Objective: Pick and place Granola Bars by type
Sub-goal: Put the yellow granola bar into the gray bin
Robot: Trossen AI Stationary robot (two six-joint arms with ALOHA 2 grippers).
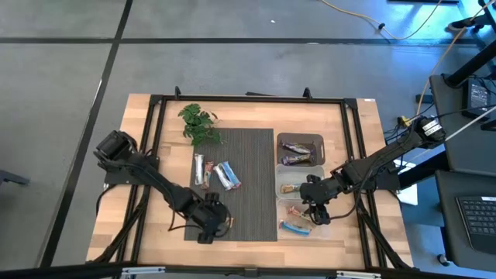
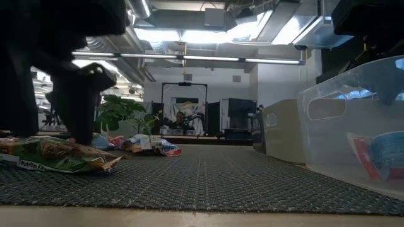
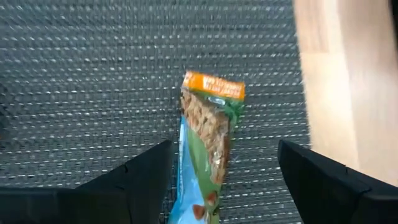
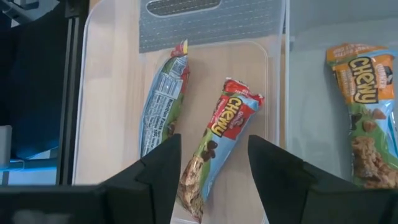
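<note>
A: Where do the granola bars stand?

B: An orange-and-green bar (image 3: 210, 124) lies flat on the dark woven mat (image 1: 248, 201) near its front left corner, right under the left claw (image 3: 224, 171). That claw's jaws are spread wide, one on each side of the bar, not touching it. A small cluster of loose bars (image 1: 217, 173) sits further back on the mat, near the green sprig (image 1: 199, 122).

A: And the sorted ones?

B: Three bins run along the mat's right edge. The back bin (image 1: 301, 149) holds purple-brown bars, the middle one an orange bar (image 4: 365, 106), and the front bin (image 4: 273, 93) two red-and-blue Chewy bars (image 4: 221, 140). The right claw (image 4: 214, 165) hovers above that front bin, jaws partly apart and empty; one Chewy bar lies directly beneath the gap.

A: What could go wrong?

B: On the left, the bar lies slightly askew to the jaws. I reckon closing off-centre could pinch only the crimped wrapper end, and the shiny film might slip or spin during the lift. Coming down too low might also snag the mat's weave. On the right, if the claw drops any lower it could catch a bar already placed, or knock the thin bin wall and shift it across the tabletop (image 1: 147, 217).
</note>
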